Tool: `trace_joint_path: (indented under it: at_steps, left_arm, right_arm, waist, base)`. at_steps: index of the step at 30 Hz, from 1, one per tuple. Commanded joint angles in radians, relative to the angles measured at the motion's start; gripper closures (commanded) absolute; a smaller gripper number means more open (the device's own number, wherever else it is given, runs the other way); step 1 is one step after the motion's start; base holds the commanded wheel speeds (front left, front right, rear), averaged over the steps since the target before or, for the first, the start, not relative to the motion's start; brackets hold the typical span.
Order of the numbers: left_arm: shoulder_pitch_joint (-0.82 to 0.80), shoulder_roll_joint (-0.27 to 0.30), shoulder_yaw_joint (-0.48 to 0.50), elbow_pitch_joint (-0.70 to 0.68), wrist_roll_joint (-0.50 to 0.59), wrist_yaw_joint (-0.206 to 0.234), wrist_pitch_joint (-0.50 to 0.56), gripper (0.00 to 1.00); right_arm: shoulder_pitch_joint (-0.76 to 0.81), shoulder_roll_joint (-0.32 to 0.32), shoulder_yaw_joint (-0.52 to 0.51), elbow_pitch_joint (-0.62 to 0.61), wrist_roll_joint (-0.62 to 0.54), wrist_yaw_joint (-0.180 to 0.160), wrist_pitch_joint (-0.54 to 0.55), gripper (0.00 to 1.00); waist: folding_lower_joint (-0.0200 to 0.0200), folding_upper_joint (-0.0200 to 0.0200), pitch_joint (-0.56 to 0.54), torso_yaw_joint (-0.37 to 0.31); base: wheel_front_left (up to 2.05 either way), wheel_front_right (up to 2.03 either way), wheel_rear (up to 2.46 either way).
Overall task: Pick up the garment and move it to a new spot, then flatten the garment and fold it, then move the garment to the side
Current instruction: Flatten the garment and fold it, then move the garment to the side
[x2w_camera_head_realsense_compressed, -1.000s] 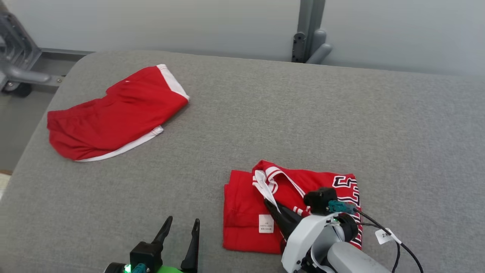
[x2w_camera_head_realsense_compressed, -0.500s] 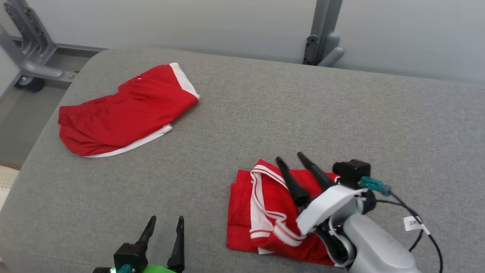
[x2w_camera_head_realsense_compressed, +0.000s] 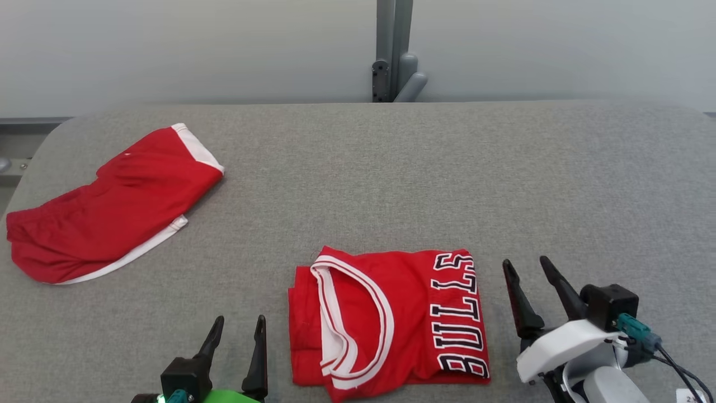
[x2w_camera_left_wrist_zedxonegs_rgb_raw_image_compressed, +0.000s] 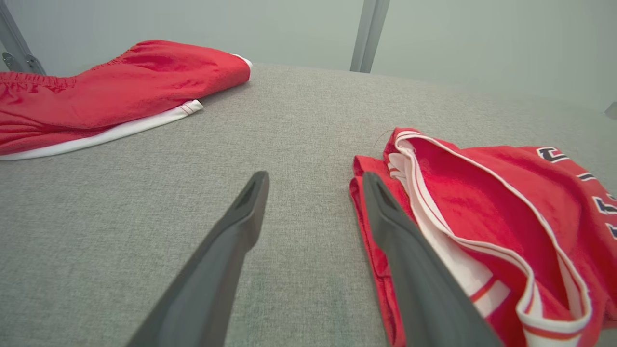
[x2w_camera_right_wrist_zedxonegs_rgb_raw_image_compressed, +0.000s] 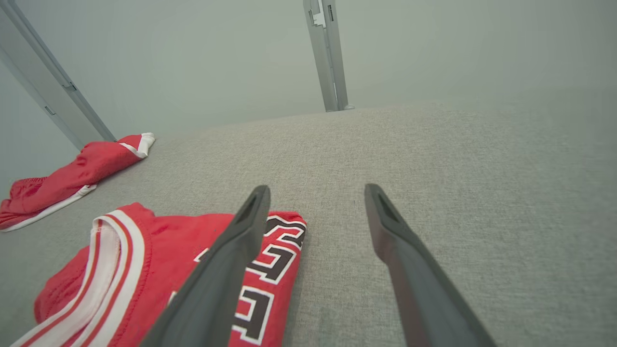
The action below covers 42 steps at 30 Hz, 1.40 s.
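The garment (x2w_camera_head_realsense_compressed: 391,319), a red jersey with white trim and black-and-white lettering, lies folded into a rough square near the front of the grey table (x2w_camera_head_realsense_compressed: 391,168). It also lies at the right in the left wrist view (x2w_camera_left_wrist_zedxonegs_rgb_raw_image_compressed: 482,212) and at the lower left in the right wrist view (x2w_camera_right_wrist_zedxonegs_rgb_raw_image_compressed: 159,270). My left gripper (x2w_camera_head_realsense_compressed: 239,323) stands open just left of the garment, holding nothing. Just right of the garment my right gripper (x2w_camera_head_realsense_compressed: 526,264) is open too, clear of the cloth. Between its fingers (x2w_camera_right_wrist_zedxonegs_rgb_raw_image_compressed: 385,217) only bare table shows.
A second red garment with white edging, a pair of shorts (x2w_camera_head_realsense_compressed: 106,207), lies at the table's far left. A grey metal post (x2w_camera_head_realsense_compressed: 394,50) stands behind the table's back edge against a pale wall.
My right gripper opened, let go of the jersey and drew off to its right side. The jersey now lies flat and folded. The head camera has swung, shifting the whole picture.
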<state>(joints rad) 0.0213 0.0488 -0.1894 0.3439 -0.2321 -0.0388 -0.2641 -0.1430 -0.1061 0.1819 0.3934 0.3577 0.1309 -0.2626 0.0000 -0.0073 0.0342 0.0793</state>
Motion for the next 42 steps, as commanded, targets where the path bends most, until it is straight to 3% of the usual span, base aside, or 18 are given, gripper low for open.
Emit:
trace_joint_path:
  at_steps: [1,8,18,30,42]
  left_arm:
    - [0.011,0.003,0.005,-0.002,0.001,0.005,0.0,0.0]
    - [0.033,0.003,0.027,-0.003,0.011,0.005,0.0,0.0]
    - [0.06,0.003,0.094,-0.021,0.04,0.009,0.0,0.0]
    - [0.092,0.003,0.141,-0.036,0.061,0.002,0.0,0.0]
    - [0.075,0.003,0.111,-0.031,0.059,-0.006,0.0,0.0]
  right_arm:
    - [0.027,0.003,-0.025,-0.019,-0.035,0.0,-0.003,0.0]
    - [0.107,0.03,-0.119,-0.093,-0.138,0.0,-0.003,0.0]
    - [0.154,0.051,-0.183,-0.147,-0.169,0.0,-0.003,0.0]
    - [0.186,0.054,-0.17,-0.151,-0.136,0.0,-0.003,0.0]
    - [0.16,0.054,-0.097,-0.098,-0.076,0.0,-0.003,0.0]
  waist:
    - [0.0,0.0073,-0.017,-0.027]
    - [0.0,0.0073,-0.033,-0.059]
    - [0.0,0.0073,-0.064,-0.11]
    - [0.0,0.0073,-0.096,-0.14]
    - [0.0,0.0073,-0.058,-0.095]
  base:
    - [0.0,0.0,0.0]
    - [0.0,0.0,0.0]
    - [0.0,0.0,0.0]
    - [0.0,0.0,0.0]
    - [0.0,0.0,0.0]
